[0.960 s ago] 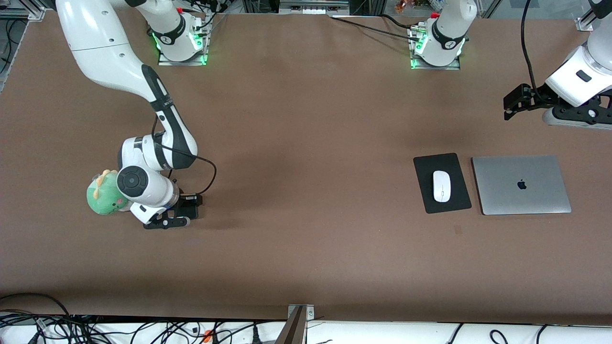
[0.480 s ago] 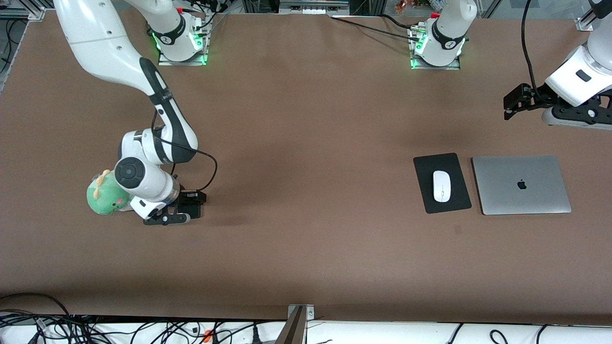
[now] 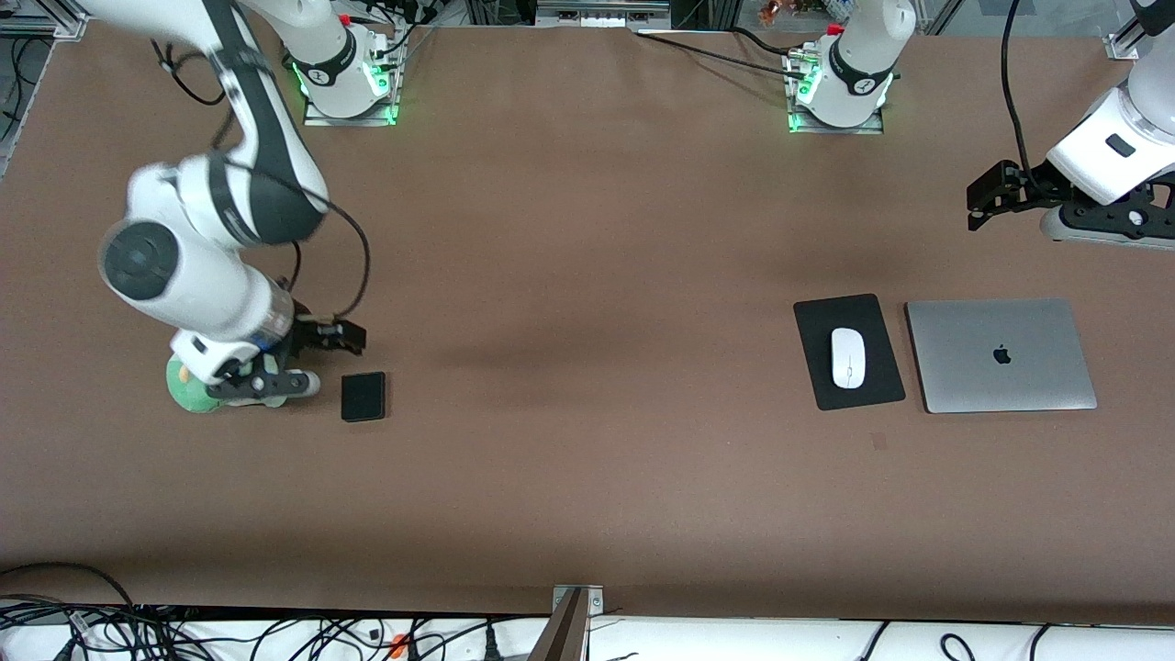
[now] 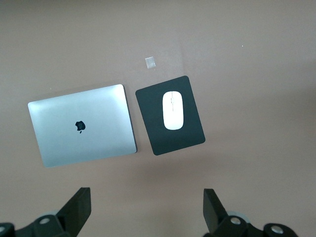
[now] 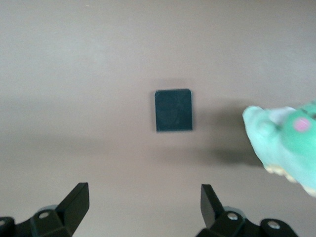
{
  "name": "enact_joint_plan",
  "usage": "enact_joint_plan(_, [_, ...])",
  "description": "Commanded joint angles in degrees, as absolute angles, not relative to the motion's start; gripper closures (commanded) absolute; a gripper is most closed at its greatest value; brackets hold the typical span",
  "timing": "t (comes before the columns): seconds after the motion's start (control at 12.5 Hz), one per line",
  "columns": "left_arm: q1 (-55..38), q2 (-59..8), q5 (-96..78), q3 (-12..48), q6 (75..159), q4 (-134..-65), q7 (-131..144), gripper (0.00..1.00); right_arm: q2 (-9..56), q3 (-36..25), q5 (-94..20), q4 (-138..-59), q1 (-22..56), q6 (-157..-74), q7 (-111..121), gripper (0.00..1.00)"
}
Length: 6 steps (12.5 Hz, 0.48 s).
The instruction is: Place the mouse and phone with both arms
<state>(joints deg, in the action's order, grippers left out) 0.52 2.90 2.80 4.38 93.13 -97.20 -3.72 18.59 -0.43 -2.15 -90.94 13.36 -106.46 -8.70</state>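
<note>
The black phone (image 3: 363, 397) lies flat on the brown table beside a green plush toy (image 3: 186, 391). It also shows in the right wrist view (image 5: 173, 110). My right gripper (image 3: 262, 384) is open and empty, up in the air over the plush toy's edge, beside the phone; its wrist view shows its place (image 5: 143, 207). The white mouse (image 3: 848, 357) lies on the black mouse pad (image 3: 869, 388) and shows in the left wrist view (image 4: 172, 109). My left gripper (image 3: 1102, 227) waits open and empty, high over the left arm's end of the table, as its own view confirms (image 4: 145, 207).
A closed silver laptop (image 3: 1001, 354) lies beside the mouse pad, toward the left arm's end. The plush toy also shows in the right wrist view (image 5: 286, 143). Cables run along the table edge nearest the camera.
My right gripper has let go of the phone, risen and moved toward the right arm's end, over the plush toy. The phone now lies uncovered on the table. The left arm has not moved.
</note>
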Motion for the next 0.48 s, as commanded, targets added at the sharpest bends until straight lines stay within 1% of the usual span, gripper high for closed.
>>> enact_joint_plan(0.0, [0.4,2.4,3.3,4.1,92.9,-96.0,-6.0,0.0,11.7,-0.6,-2.5,-90.4,13.2,-96.7,-8.2,0.0])
enact_joint_plan(0.24, [0.4,2.4,3.3,4.1,92.9,-96.0,-6.3,0.0,5.9,-2.1,-2.6,-90.8,12.7,-90.7,-4.7,0.0])
enact_joint_plan(0.4, [0.5,2.4,3.3,4.1,92.9,-96.0,-6.5,0.0,2.7,-2.1,-2.4,-92.5,10.8,-89.1,-3.4,0.0])
